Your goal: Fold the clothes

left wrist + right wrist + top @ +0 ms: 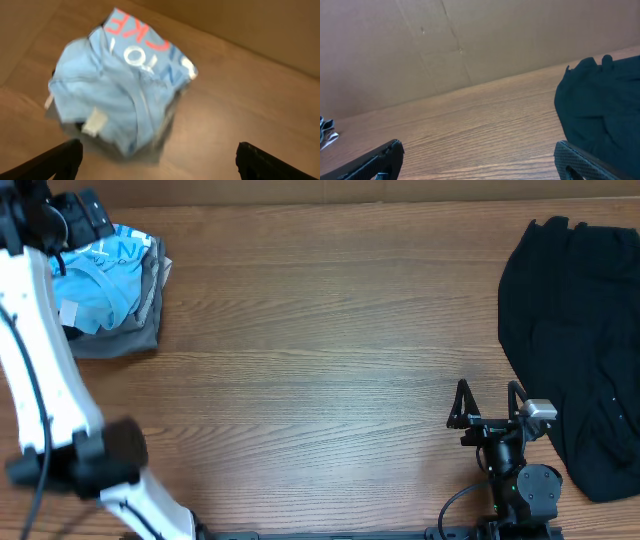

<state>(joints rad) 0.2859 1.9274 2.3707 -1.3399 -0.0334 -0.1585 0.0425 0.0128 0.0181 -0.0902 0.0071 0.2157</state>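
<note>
The blue T-shirt [100, 270] lies in a bunched heap in the far left corner of the wooden worktop [320, 330]. It is not folded. It sits on top of a grey cloth [135, 340], which sticks out under it at the near side and the right side.

In the left wrist view the picture is a bit blurry. The shirt is crumpled into a lump there. You can see big red letters [140, 32] on the far part of it and white letters [135, 56] just below them. A small white tag [95, 121] shows on the near side.

The left pincer [159, 150] hangs over the shirt. Its two black fingers [60, 160] are spread wide apart. There is nothing between them, and they do not touch the shirt.

The right pincer [488, 390] is at the near right side of the worktop, far away from the shirt. Its fingers are wide apart too, and it has hold of nothing. It points at a brown wall [470, 45] behind the worktop.

A black cloth [575, 350] lies in a loose pile on the right side of the worktop, just beside the right pincer. It is well apart from the blue T-shirt.
</note>
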